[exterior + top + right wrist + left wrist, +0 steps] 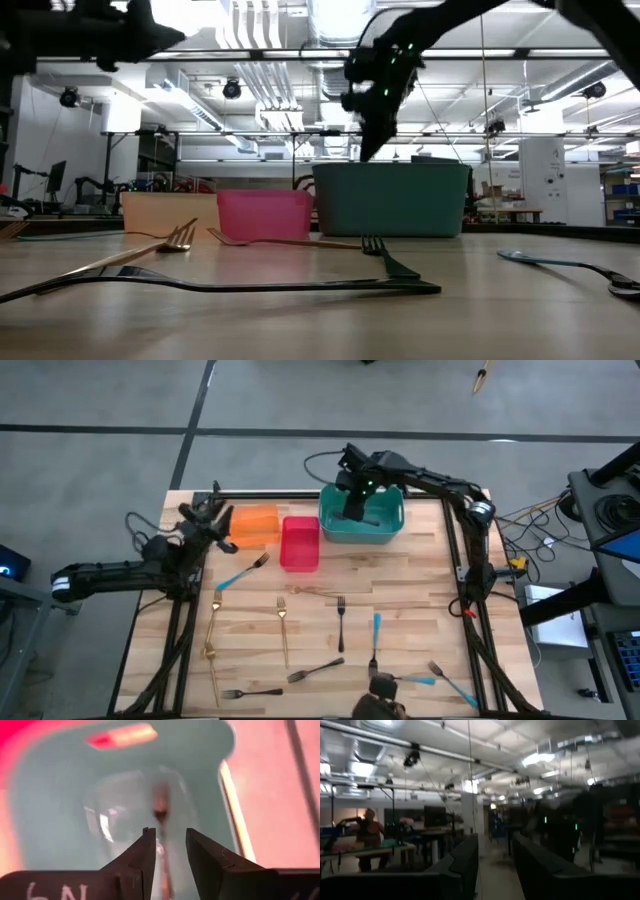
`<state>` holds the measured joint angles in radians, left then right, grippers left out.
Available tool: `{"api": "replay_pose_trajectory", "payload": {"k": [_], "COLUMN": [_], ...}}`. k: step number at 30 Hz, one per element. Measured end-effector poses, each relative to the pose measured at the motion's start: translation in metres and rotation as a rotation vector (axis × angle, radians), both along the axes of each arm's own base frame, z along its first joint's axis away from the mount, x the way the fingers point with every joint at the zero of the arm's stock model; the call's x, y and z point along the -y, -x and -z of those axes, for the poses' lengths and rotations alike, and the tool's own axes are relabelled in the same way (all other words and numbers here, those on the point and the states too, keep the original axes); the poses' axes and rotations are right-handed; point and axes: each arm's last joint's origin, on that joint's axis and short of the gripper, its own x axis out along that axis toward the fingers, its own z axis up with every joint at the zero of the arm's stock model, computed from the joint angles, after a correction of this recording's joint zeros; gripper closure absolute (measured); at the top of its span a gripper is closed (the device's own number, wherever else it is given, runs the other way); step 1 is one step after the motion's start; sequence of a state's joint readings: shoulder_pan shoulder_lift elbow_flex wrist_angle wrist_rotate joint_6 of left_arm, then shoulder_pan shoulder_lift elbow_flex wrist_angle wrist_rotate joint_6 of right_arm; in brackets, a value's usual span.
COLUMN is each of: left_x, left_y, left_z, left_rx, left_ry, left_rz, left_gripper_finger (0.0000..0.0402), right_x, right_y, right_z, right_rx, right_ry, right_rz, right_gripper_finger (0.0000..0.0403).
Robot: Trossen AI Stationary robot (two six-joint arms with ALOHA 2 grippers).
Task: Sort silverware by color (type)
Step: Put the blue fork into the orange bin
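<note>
Several slim forks lie flat on the wooden table: blue-handled ones [240, 573] [375, 632] [440, 680], gold ones [283, 618] [212, 628], and dark grey ones [341, 622] [315, 671]. My right gripper [356, 510] [169, 840] hangs open, pointing down into the teal bin [388, 528]. A blurred slim fork [160, 815] shows between and beyond its fingers inside the bin. Whether the fork touches a finger, I cannot tell. My left gripper [212, 512] [495, 860] moves open and level, above the table's far-left corner beside the orange bin [256, 525].
The red bin [299, 543] stands between the orange and teal bins along the far edge. A dark fork [250, 285] lies close to the low camera, whose mount [380, 695] sits at the near edge. Bare wood lies to the right of the forks.
</note>
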<state>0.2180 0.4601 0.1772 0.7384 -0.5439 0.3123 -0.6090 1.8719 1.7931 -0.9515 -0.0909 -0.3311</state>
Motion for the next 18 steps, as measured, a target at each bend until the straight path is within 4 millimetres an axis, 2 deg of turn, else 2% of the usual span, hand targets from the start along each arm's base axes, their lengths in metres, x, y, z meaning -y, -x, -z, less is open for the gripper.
{"api": "replay_pose_trajectory", "payload": {"k": [5, 10, 13, 18], "left_x": [-0.004, -0.002, 0.000, 0.005], "left_y": [-0.013, -0.011, -0.013, -0.028], "left_z": [-0.027, -0.040, -0.037, -0.013], "left_rx": [-0.343, -0.654, -0.754, -0.910], "left_ry": [0.191, 0.523, 0.712, 0.944], "left_rz": [-0.020, 0.014, 0.059, 0.254], "left_gripper_finger": [0.0299, 0.0299, 0.0299, 0.0299], "right_x": [-0.026, -0.057, -0.074, -0.099], "right_y": [0.012, 0.022, 0.029, 0.039], "right_z": [-0.025, -0.031, -0.029, -0.017], "right_rx": [0.157, 0.267, 0.326, 0.391], "right_ry": [-0.005, 0.058, 0.075, 0.082], "right_rz": [-0.054, -0.115, -0.134, -0.164], "right_gripper_finger": [0.0303, 0.0310, 0.0315, 0.0325]}}
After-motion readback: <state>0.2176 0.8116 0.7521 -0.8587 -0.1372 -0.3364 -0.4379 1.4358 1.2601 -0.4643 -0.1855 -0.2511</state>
